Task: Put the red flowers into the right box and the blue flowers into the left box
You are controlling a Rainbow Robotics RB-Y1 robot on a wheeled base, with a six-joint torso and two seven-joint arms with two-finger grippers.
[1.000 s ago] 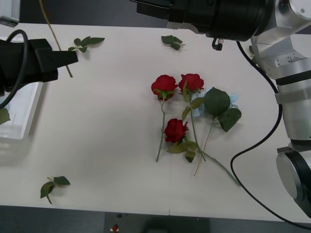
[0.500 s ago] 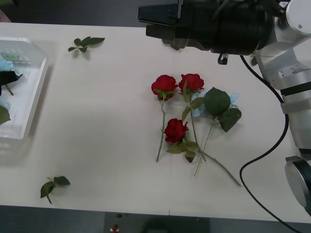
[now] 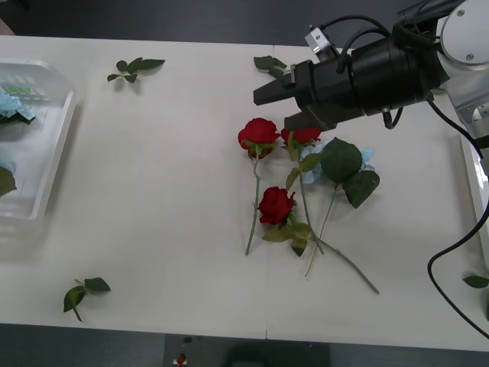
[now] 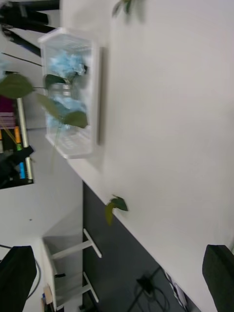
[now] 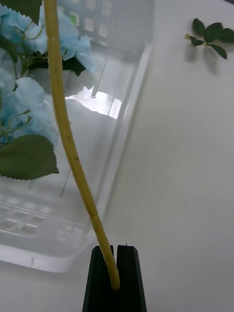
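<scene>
Left hand (image 5: 115,278) was clamped on a blue flower's stem (image 5: 66,131) over the left box (image 5: 124,126); letting go was next. Right hand (image 3: 279,107), spread apart, hung well above the red flowers (image 3: 258,134).

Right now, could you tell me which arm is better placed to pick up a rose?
Right. The right gripper hangs open well above the roses, while the left gripper is clamped on a flower stem over the bin.

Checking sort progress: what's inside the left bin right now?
Pale-blue flowers with dark leaves lie in the left bin. The left hand pinches a yellowish stem leading in. The blooms cover part of the floor.
</scene>
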